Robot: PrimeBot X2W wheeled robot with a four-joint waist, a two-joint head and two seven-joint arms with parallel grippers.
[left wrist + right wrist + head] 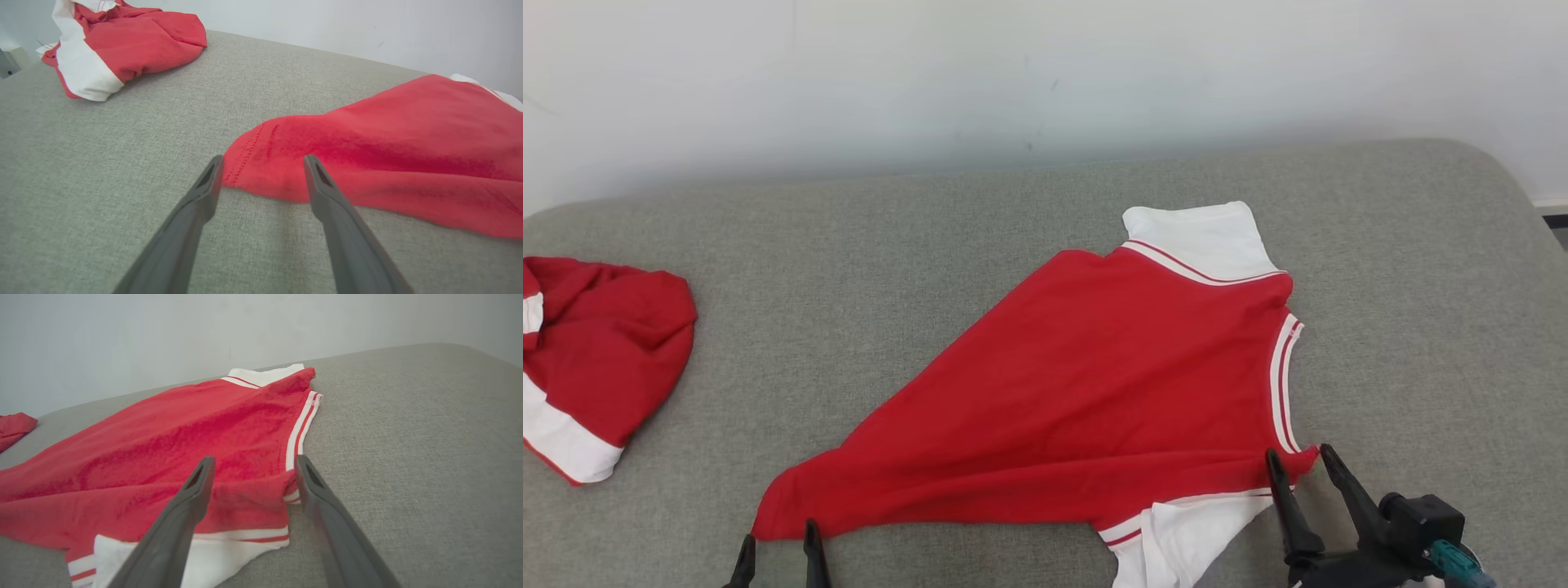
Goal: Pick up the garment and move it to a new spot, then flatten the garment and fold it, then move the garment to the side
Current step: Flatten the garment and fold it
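The red-and-white shirt [1094, 392] lies spread right of the grey cushion's [849, 245] middle, near its front edge. The left gripper [778, 535], fingers apart, frames the shirt's left corner. The right gripper [1299, 452], also spread, frames its right corner. A bunched red garment [605, 351] lies at the left edge.

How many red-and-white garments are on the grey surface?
2. The spread garment lies centre-right; the bunched garment sits at the left edge, partly cut off by the frame, so more may be hidden there.
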